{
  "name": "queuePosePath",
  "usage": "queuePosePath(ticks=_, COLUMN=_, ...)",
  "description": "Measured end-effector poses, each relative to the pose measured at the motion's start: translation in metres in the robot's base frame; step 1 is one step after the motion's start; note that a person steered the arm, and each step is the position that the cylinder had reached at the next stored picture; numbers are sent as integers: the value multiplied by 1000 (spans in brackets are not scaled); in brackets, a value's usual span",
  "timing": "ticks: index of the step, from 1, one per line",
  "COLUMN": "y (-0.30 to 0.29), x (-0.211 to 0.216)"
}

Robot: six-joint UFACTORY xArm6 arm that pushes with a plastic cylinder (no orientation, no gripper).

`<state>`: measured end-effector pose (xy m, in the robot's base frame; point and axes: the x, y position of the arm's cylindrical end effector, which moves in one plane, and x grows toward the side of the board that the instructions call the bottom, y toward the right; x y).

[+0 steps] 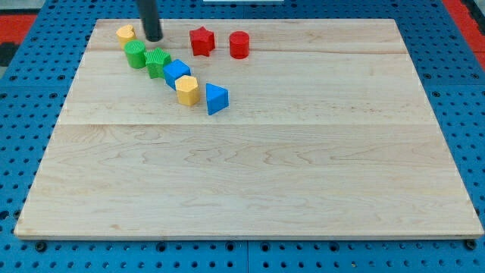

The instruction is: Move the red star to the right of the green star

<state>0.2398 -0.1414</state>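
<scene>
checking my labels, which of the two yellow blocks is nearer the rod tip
The yellow block at the view's top left, just left of my tip. The other yellow block sits lower, between the blue blocks.

Our rod (150, 19) is running off the view's top edge, so we're seeing only its lower stretch; my tip (153, 38) itself is showing. The rod is covering a bit of the desk (250, 174) behind it, just right of the yellow block (126, 33), whose heart shape we're making out. The green star (158, 62) is reading soft, its points barely resolving. The blue pegboard (30, 91) around the desk is getting cropped on every side.
</scene>
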Motion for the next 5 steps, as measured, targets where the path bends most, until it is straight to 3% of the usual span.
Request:
queuePosePath(ticks=4, y=-2, x=-2)
queuePosePath(ticks=5, y=3, x=-37)
